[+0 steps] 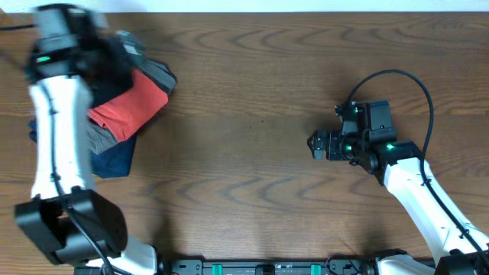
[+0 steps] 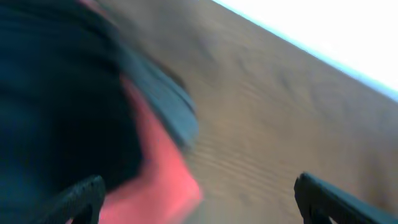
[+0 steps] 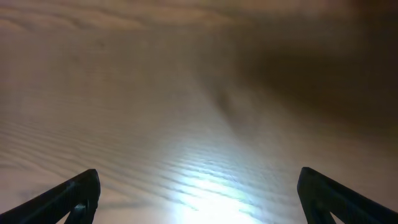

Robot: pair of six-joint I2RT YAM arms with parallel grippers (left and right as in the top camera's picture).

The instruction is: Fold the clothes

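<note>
I judge the folding itself is nearly finished and we are at the putting-away step. The black shirt [image 2: 56, 106] lies as a dark bundle on the pile at the far left of the bench [image 1: 252, 114], on top of the red tee [image 1: 134, 103] and beside the grey garment [image 1: 160, 74]. The left gripper [image 2: 199, 186] hovers over it with fingers spread wide and nothing between them. The right gripper [image 3: 199, 180] is also released, above bare wood. The next move, I think, is to lift the left arm straight away without catching the cloth. The shirt looks soft and very blurred, and I cannot see its logo.
</note>
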